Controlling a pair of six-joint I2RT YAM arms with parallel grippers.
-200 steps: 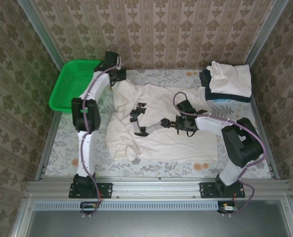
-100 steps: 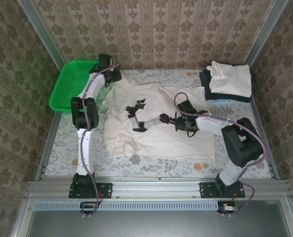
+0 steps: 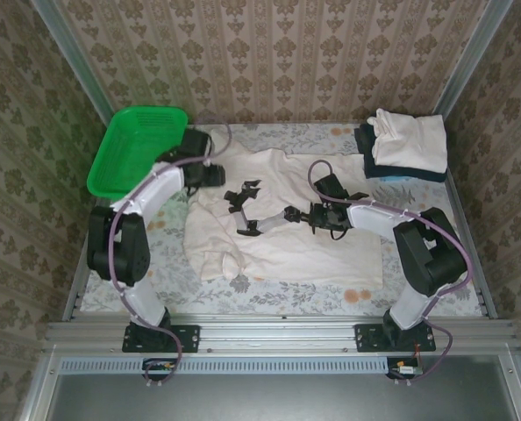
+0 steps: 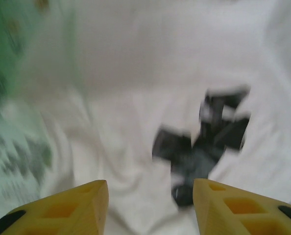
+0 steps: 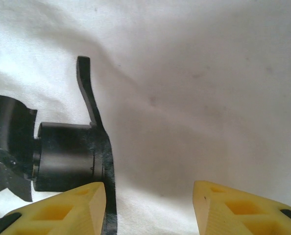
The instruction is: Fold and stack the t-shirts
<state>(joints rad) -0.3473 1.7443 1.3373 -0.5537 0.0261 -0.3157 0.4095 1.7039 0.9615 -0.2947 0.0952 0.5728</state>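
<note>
Right, nearest you the crumpled cream-white cotton t-shirt [image 3: 313, 250] lies spread across the middle of the flowered tabletop [image 3: 331, 296], with its left side bunched into folds. Just past that, your right gripper [image 3: 245, 209] sits low over the shirt's middle, claw spread wide and nothing in it. Your left gripper [image 4: 150, 205], coming in from the left, is likewise parted and empty above the cloth. I'd reckon this fabric is light, limp and quick to wrinkle, so pinch it at a hem corner or shoulder seam, both layers together, rather than mid-panel. Further back on the right, a folded cream t-shirt [image 3: 410, 140] rests on a folded dark navy one [image 3: 364, 142], and far left stands the green plastic mesh basket [image 3: 133, 153]. Against a second ago, your left claw was shut up at the shirt's far-left corner. It has since let go and drawn back towards you, elbow swung out left, and the shirt has slid slightly leftward.
</note>
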